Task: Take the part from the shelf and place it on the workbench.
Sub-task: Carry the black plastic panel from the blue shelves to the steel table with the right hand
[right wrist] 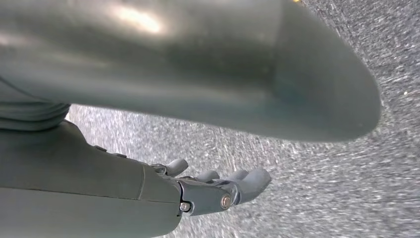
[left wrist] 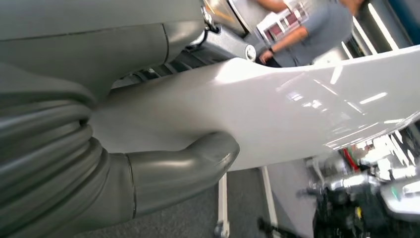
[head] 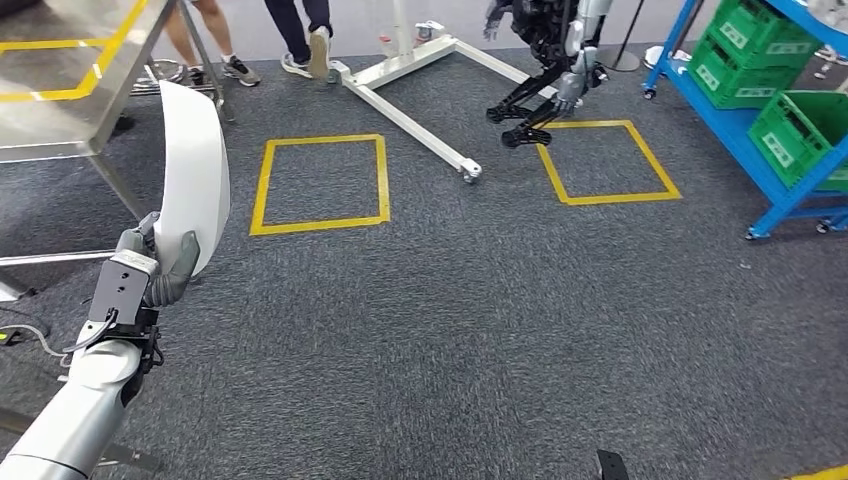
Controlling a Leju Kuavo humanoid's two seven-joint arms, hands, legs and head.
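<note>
The floor (head: 480, 330) is dark grey carpet. On it are two squares of yellow tape: one (head: 322, 184) near the middle, one (head: 608, 162) more to the right. A white metal frame (head: 420, 112) on small wheels lies between them. A steel workbench (head: 70, 70) with yellow tape on top stands at the left. A blue shelf (head: 760, 150) stands at the right and carries green crates (head: 800, 135). A second robot (head: 550, 70) stands on the right square's far edge.
</note>
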